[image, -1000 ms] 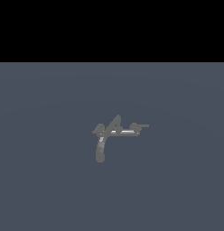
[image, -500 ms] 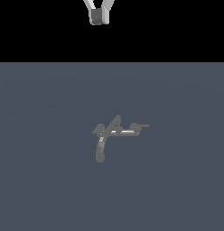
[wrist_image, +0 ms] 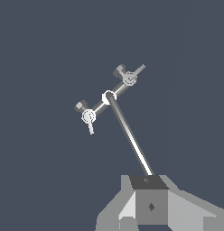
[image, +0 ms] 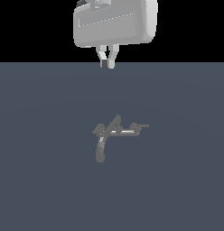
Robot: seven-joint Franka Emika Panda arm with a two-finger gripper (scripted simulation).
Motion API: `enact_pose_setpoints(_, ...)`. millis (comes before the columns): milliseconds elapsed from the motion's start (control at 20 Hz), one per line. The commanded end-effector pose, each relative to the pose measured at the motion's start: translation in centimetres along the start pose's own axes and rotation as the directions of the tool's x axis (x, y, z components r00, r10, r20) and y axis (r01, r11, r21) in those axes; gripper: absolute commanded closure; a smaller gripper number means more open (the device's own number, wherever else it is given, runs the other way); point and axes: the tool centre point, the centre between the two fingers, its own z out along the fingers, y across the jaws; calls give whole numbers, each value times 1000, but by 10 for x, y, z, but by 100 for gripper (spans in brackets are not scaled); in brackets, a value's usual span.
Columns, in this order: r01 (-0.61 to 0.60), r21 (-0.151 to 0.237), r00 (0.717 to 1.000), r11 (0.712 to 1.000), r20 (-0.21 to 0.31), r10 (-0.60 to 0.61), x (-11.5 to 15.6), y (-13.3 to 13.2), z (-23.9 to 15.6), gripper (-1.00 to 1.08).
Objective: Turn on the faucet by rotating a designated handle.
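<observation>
The faucet (image: 124,131) is a small grey fixture on the dark floor: a shiny horizontal bar, a slanted fin and a curved spout (image: 100,151) running toward the camera. The handle (image: 140,126), a dark knob with a thin lever, sits at the bar's end on the exterior view's right. My gripper (image: 108,63) hangs high above the faucet with its fingers together, holding nothing. In the wrist view the faucet (wrist_image: 109,96) lies well below; the handle (wrist_image: 130,77) is at one end, and my gripper (wrist_image: 149,189) overlaps the spout's tip.
A stubby knob (image: 99,131) caps the bar's other end, and shows in the wrist view (wrist_image: 88,116) with a short pin. The flat dark grey floor (image: 177,180) spreads all around the faucet.
My gripper has come down into the exterior view from the top edge and now shows much larger. The faucet and its handle have not moved.
</observation>
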Motion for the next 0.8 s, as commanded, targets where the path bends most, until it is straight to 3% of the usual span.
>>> enact_pose_setpoints(0,-69,2,998,998,-1,69,14,-5,18,108)
enact_pose_setpoints(400,-279,3,960,960,-4,279,59,-13,74,108)
enact_pose_setpoints(750,-459,4,888,888,-7,459,102,-12,124,108)
